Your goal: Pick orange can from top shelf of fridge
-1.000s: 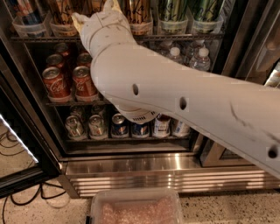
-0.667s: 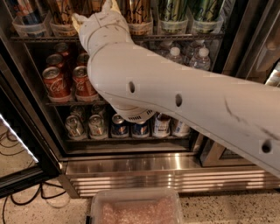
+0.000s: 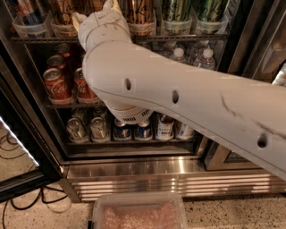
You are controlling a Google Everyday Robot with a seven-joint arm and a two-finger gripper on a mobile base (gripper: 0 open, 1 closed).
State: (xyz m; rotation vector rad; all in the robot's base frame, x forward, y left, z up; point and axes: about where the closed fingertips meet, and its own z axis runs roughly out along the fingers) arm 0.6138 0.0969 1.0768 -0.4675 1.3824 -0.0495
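Observation:
The fridge (image 3: 156, 172) stands open, with a stainless steel base and a dark interior. Its top shelf (image 3: 187, 38) is a dark wire rack holding clear trays of tall cans. Coppery orange cans stand there: one at the left (image 3: 61, 11) and one (image 3: 137, 11) just right of my wrist. My white arm reaches up from the lower right. The gripper (image 3: 109, 4) is at the top edge of the view, in front of a third orange can between those two, mostly in view. Whatever lies directly behind the wrist is hidden.
Tall green cans (image 3: 175, 11) stand right of the orange ones. Red cola cans (image 3: 56, 82) and water bottles (image 3: 204, 58) fill the middle shelf, with small cans (image 3: 99, 129) below. The open door (image 3: 20, 143) is at the left, with cables (image 3: 13, 206) and a plastic bin (image 3: 138, 212) on the floor.
My arm has edged slightly to the left toward the top shelf. The cans have not moved.

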